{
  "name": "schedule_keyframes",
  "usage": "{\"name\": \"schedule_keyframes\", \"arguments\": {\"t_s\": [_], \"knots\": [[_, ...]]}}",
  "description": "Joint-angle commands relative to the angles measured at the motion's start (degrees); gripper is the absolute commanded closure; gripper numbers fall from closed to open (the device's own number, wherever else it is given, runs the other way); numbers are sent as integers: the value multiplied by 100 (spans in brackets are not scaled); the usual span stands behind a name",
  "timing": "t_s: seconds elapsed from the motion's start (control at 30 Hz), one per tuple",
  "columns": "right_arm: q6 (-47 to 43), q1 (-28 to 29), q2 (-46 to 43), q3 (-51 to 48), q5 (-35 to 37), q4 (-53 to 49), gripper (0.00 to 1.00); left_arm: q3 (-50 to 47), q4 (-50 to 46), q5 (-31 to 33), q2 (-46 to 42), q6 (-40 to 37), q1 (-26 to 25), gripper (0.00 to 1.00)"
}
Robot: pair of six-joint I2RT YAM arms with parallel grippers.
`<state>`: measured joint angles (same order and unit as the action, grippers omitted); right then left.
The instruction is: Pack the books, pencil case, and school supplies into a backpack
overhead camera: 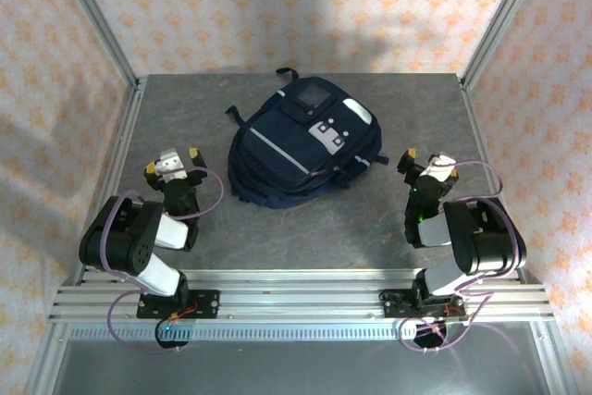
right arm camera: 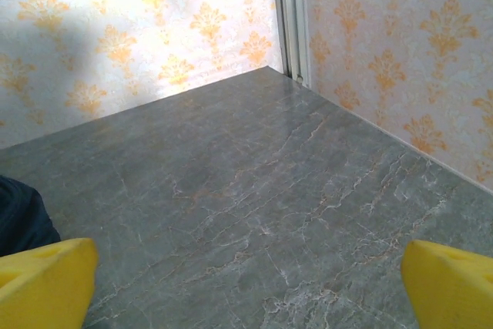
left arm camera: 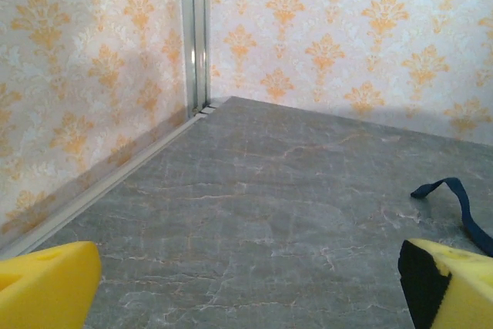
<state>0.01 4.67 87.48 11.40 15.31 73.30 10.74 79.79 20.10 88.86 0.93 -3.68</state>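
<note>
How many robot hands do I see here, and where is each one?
2. The left hand is open over the table, left of the backpack. The right hand is open on the backpack's other side. Neither holds anything.

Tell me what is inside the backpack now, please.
The backpack lies front up on the grey table; its navy fabric covers the inside, so any contents cannot be seen.

We can read no text anywhere; the marks on the backpack (overhead camera: 277, 159)'s white patch (overhead camera: 330, 133) are too small for us.
</note>
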Motion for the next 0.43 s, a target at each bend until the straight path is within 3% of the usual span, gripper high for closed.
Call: {"name": "schedule_keyframes", "arguments": {"t_s": [0.0,0.4], "knots": [[38,-18,-71,74,-156,-112,0,16,4,-187,-3,87,26,0],[-3,-31,-71,69,-244,-75,0,-46,8,-131,-33,4,-49,0]]}}
